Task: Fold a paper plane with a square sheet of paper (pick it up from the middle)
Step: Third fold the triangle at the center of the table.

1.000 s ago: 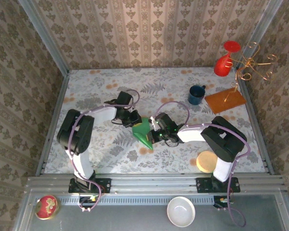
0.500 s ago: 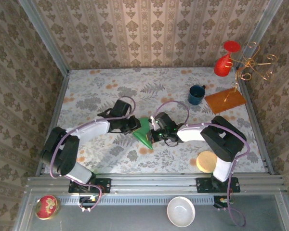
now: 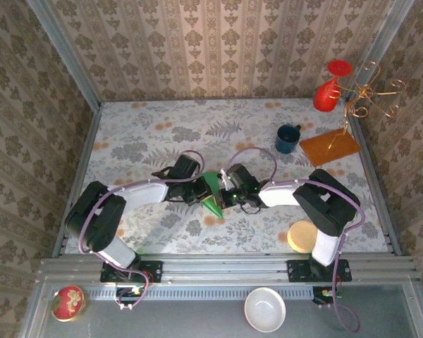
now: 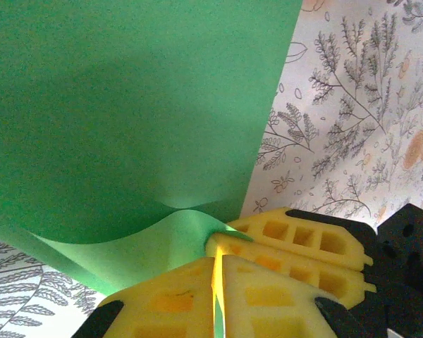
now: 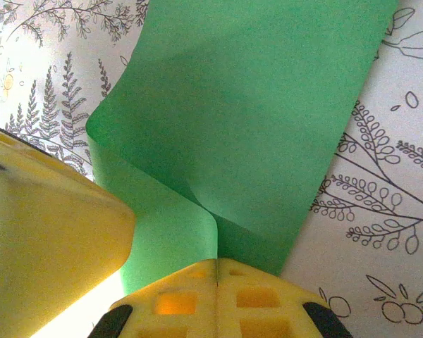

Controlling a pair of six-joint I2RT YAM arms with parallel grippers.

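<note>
Closed and adjacent: left gripper [image 4: 216,271], right gripper [image 5: 216,271]

On my feed the green sheet of paper [image 3: 211,191] is bright and plain, doubled over into a pointed wedge with the tip aimed at the near edge of the table. It sits about mid-table, bowed in soft curls rather than crisp creases. The left end effector [image 4: 217,282] is over it and the right end effector [image 5: 217,278] pinches it.
</note>
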